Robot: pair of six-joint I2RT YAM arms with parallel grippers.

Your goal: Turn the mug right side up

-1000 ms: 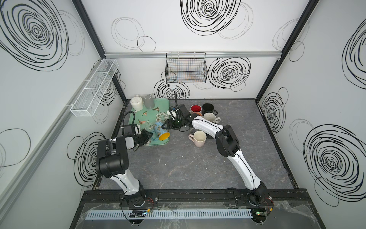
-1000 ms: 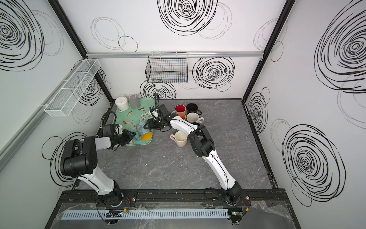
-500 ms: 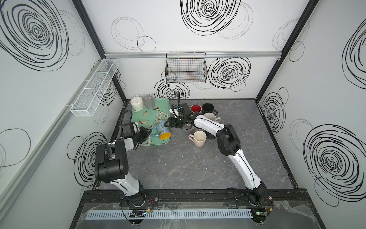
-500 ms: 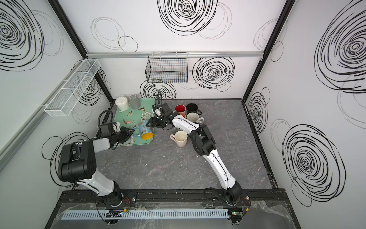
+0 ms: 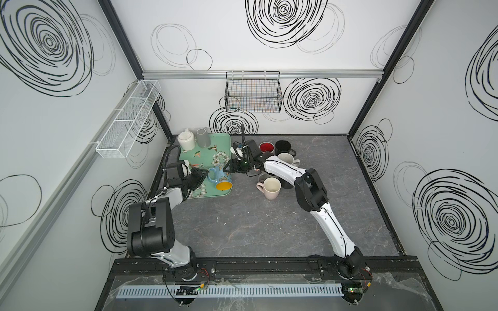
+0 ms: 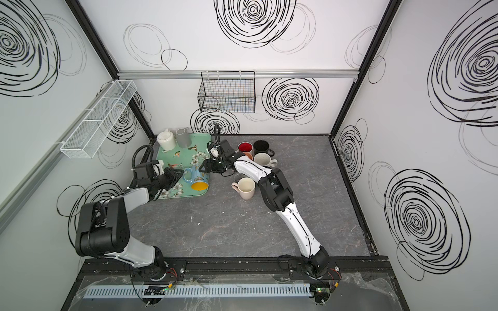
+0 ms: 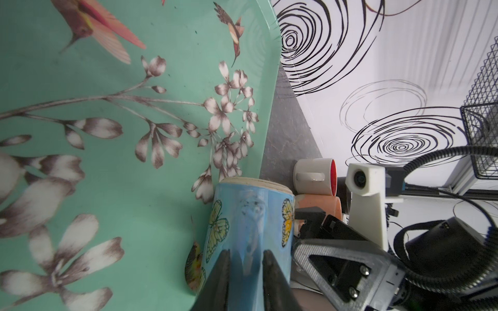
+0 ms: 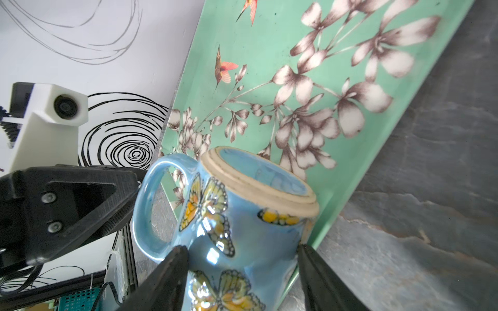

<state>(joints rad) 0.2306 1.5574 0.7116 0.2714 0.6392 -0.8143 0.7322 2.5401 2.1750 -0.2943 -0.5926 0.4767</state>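
Observation:
The mug (image 5: 220, 177) (image 6: 196, 177) is light blue with yellow butterflies and a yellow inside. It lies tilted on its side over the front right corner of the green floral tray (image 5: 215, 142) (image 6: 165, 156), mouth toward the front, unglazed base (image 8: 258, 177) toward the back. My left gripper (image 5: 204, 175) (image 7: 246, 258) is beside the mug's handle (image 7: 249, 231), not holding it. Coming from the right, my right gripper (image 5: 229, 169) (image 8: 241, 258) is shut on the mug's body, with its fingers (image 8: 175, 261) pressed to both sides. Whether the mug touches the tray I cannot tell.
A white lidded pot (image 5: 186, 139) and a grey cup (image 5: 202, 137) stand at the tray's back. Right of the tray are a red-lined mug (image 5: 266, 147), black mug (image 5: 283, 146), speckled mug (image 5: 286, 159) and pink mug (image 5: 271, 187). A wire basket (image 5: 253, 94) hangs on the back wall.
My left gripper has moved up beside the mug's handle and is not closed on it. The right gripper stays on the body; the mug has barely shifted.

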